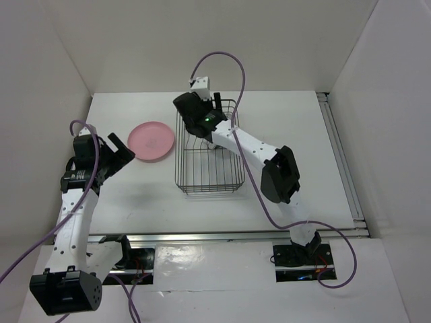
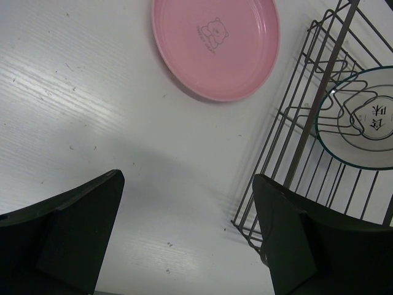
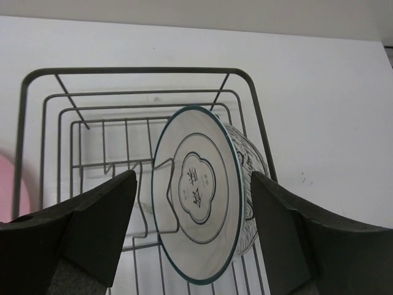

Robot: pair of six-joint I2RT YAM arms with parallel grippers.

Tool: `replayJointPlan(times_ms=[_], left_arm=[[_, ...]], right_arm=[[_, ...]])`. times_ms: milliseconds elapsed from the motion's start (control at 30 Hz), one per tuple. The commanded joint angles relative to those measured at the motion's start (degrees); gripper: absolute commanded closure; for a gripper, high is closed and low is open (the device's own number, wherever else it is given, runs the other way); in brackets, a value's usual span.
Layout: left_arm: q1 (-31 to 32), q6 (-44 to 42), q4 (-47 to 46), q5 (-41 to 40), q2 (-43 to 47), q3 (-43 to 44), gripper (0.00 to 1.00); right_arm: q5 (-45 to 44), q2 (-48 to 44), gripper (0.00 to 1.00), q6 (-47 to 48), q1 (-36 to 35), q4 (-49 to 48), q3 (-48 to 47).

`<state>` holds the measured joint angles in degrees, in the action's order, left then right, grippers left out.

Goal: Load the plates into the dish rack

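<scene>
The pink plate lies flat on the table left of the dish rack; it also shows in the left wrist view. A white plate with a dark rim and centre motif stands upright against the prongs of the dish rack, with a second plate with dark lines leaning behind it. My right gripper is open over the rack's far end, its fingers either side of the white plate and not touching it. My left gripper is open and empty over bare table, near the pink plate. No clear glass plate is visible.
The rack's near corner lies close to my left gripper's right finger. White walls enclose the table on the left, back and right. A metal rail runs along the right edge.
</scene>
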<state>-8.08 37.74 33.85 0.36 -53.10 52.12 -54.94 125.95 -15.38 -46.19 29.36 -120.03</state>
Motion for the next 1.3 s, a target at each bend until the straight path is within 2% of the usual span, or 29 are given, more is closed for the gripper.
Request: replayJointPlan(times_ms=[0,67,100,167,200,233,267,300,367,433,500,633,1000,1133,1267], left_arm=[[-0.36,-0.56,-2.38,1.48,-0.68,-0.17,0.00],[-0.36,-0.56,-3.08,3.24,-2.88,-0.17,0.00],[-0.36,-0.04,-3.08,4.03,-3.93,-0.17,0.00],[-0.36,2.59,-4.92,7.27,-7.61,-0.70,0.00],[-0.36,4.52,-5.97,8.50,-8.76,-2.44,0.00],[-0.36,9.50,-7.38,10.95,-10.08,-3.50,0.00],[-0.36,11.90,-11.65,11.67,-13.14,-4.65,0.00],[-0.36,14.10,-13.35,11.68,-15.26,-6.14,0.00],[-0.36,18.06,-15.38,10.19,-20.17,-6.15,0.00],[-0.36,19.21,-17.58,9.66,-26.57,-5.36,0.00],[-1.06,20.88,-21.16,8.52,-28.72,-5.36,0.00],[-2.21,22.99,-26.01,7.81,-31.09,-7.03,0.00],[-2.21,27.04,-24.27,2.19,-41.90,0.87,0.05],[-2.21,27.04,-22.25,0.35,-44.01,5.62,0.10],[-0.54,27.04,-13.65,-3.34,-47.17,12.65,0.29]], right_arm=[[3.43,-6.74,0.18,4.56,-0.73,-3.88,-3.11],[7.20,-11.49,0.17,4.57,-0.74,-3.88,0.04],[8.52,-17.87,0.17,4.57,-0.74,-6.40,2.84],[14.92,-25.54,0.15,4.57,-0.74,-10.45,15.22],[17.38,-33.06,0.14,4.57,-0.74,-14.82,19.96],[19.32,-36.53,0.14,3.70,-0.74,-16.69,28.71],[21.86,-39.70,0.11,2.82,-0.74,-18.36,32.71],[23.63,-45.04,0.11,1.59,-0.74,-20.81,36.23],[29.76,-49.03,0.06,-0.18,-0.74,-22.76,44.16],[30.68,-51.58,0.00,-1.40,-1.35,-21.82,46.54],[29.46,-52.12,0.00,-1.41,-2.58,-18.05,47.25],[28.48,-53.78,0.00,-1.94,-2.58,-17.32,50.15],[31.29,-53.79,0.00,-1.41,-2.58,-18.73,55.51],[31.82,-53.79,0.00,-1.41,-2.58,-20.14,56.92],[31.21,-53.79,0.00,-1.41,-2.58,-20.66,57.45]])
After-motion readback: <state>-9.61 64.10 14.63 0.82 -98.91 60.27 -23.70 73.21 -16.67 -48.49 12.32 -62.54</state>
